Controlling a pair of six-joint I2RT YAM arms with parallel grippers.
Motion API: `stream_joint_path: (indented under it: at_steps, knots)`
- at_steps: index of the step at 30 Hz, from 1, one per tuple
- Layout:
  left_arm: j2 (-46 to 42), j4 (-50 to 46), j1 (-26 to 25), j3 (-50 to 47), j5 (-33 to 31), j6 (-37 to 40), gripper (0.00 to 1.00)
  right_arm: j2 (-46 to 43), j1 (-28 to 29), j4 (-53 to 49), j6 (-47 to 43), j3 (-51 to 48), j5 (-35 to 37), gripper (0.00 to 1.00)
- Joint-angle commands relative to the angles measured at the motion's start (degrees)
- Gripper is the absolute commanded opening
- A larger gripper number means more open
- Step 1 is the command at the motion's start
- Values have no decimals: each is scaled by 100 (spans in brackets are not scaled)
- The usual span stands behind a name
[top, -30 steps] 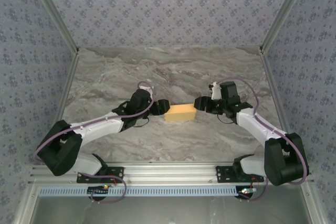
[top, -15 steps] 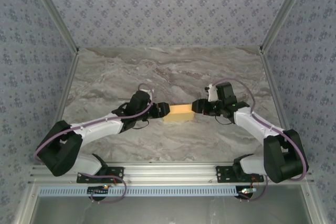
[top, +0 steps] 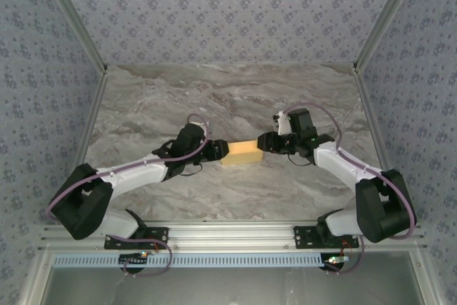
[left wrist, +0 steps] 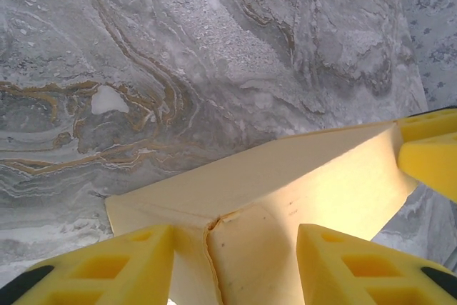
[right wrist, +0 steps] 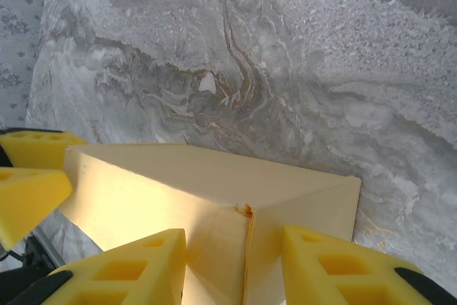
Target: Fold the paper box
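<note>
Paper box [top: 243, 151] is folded into a small block, lying flat in the middle of the table [top: 178, 98], long axis left-right, between the two arms. Left gripper [top: 220, 151] is at its left end, right gripper [top: 265, 142] at its right end. Wrist views: each pair of yellow fingers [left wrist: 121, 262] stands apart with a box end and its flap seam between them, close against the cardboard. Can't tell if either pair is clamping or just flanking it.
</note>
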Motion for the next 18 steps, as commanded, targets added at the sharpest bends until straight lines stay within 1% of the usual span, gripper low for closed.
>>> stream_joint_path:
  at_steps: [1,7,13,18]
  knots:
    - [101,202,1,336,23,140,47,150,131,245,89,347,-145,38]
    - [473,172,210,758,15,384,46,514,152,420,70,787,-108,36]
    - [909,98,513,1244,21,685,46,1052,143,323,-270,1364,22,36]
    - [1176,50,534,1409,-80,922,46,1427,143,245,-481,1569,163,35]
